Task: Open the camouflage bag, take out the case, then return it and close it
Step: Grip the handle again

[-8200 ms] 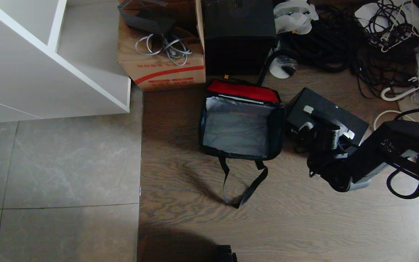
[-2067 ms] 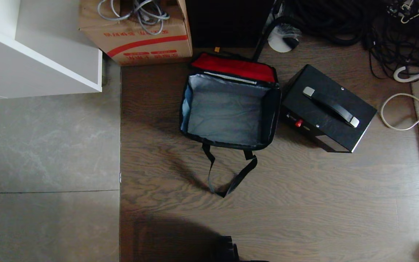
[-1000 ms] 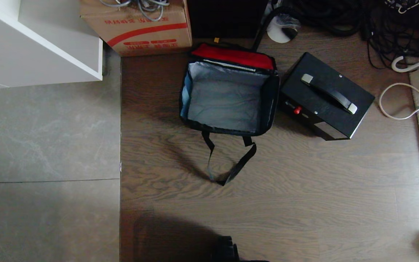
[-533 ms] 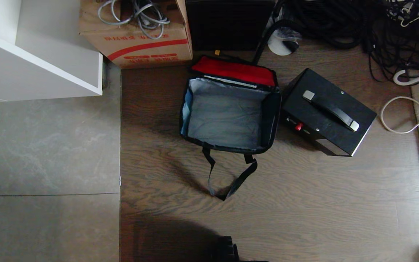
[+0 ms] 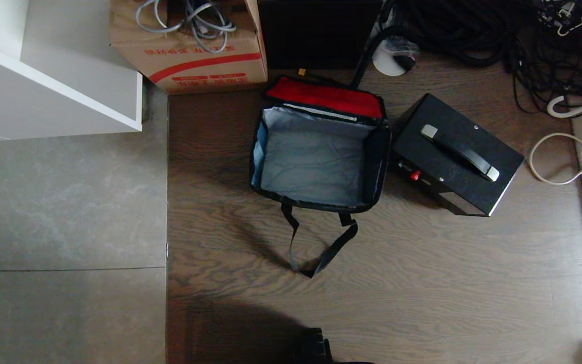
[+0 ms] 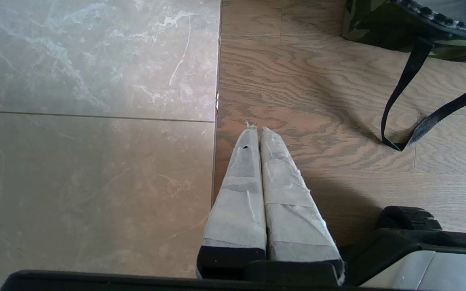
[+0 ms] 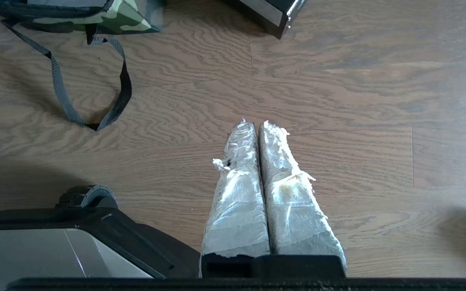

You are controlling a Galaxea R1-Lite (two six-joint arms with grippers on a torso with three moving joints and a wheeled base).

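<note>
1. Head view: the bag [image 5: 319, 156] stands open on the wood floor, grey lining bare, red strip at its far edge, black strap [image 5: 321, 247] trailing toward the robot. The case [image 5: 456, 154] sits out on the floor just beside the bag on the robot's right, handle up, its long axis slanting away to the right. A cardboard box [image 5: 190, 48] stands behind. Neither arm shows here.

2. Left wrist view: the left gripper [image 6: 256, 131] hangs above the floor with its taped fingers pressed together on nothing, near the seam between tile and wood. The bag's camouflage corner [image 6: 378, 28] and strap lie ahead, off to the robot's right.

3. Right wrist view: the right gripper [image 7: 255, 125] is likewise clenched and empty above bare wood. The case's corner [image 7: 275, 12] lies almost straight ahead, the bag's corner [image 7: 128, 20] ahead toward the robot's left. Judged from this, the right arm is nearer the case and better placed to return it, moving it leftward into the bag.
</note>
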